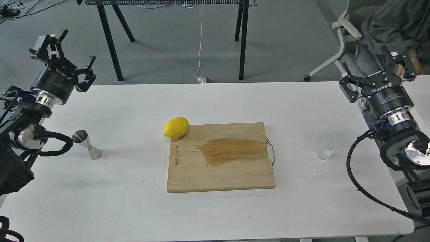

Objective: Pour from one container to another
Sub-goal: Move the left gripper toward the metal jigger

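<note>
Two tools hang raised at the far corners of the white counter (134, 208), both with fingers spread wide and holding nothing: the left tool (65, 50) up at the left edge, the right tool (381, 72) up at the right edge. No step of the pour looks begun. The glass cup (326, 150) sits on the counter at the right, near the right arm and well apart from the steel jigger (87, 144), which stands upright at the left. Between them lies a wooden board (220, 158) with a damp stain, a lemon (176, 128) touching its far left corner. By my judgement the first step is still to come: the right tool must drop to the cup and close gently on its clear, slippery wall, then carry it across to the jigger's small mouth.
</note>
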You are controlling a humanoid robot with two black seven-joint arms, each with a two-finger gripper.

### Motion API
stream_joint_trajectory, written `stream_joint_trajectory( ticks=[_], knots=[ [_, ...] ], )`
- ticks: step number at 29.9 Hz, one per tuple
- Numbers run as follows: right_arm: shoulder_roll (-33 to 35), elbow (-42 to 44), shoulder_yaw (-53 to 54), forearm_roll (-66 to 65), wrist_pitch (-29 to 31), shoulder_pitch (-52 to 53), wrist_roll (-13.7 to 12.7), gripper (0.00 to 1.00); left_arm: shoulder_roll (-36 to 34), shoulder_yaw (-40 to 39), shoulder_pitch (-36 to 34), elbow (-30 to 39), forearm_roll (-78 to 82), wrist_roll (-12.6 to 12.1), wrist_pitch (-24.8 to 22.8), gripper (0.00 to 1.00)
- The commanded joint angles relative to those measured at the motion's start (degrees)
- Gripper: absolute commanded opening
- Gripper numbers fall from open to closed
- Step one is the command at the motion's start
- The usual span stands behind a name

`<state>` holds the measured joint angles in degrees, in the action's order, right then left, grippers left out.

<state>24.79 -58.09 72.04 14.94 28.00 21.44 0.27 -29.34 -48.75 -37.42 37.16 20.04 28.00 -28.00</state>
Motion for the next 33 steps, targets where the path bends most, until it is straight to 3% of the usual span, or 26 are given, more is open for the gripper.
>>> stream_joint_trajectory(
  ticks=[1,24,33],
  knots=[
    [0.0,-0.01,-0.59,0.0,0.0,0.44,0.0,0.99,-0.36,-0.03,-0.02,0.28,0.0,0.0,0.0,1.0],
    [-0.09,-0.18,-0.5,0.09,0.0,0.45,0.0,0.99,-1.86,-0.65,-0.1,-1.74,-1.14,0.0,0.0,1.0],
    [-0.18,-0.19,-0.5,0.09,0.0,0.36,0.0,0.99,-7.66,0.23,-0.19,-1.65,10.97,0.0,0.0,1.0]
  ],
)
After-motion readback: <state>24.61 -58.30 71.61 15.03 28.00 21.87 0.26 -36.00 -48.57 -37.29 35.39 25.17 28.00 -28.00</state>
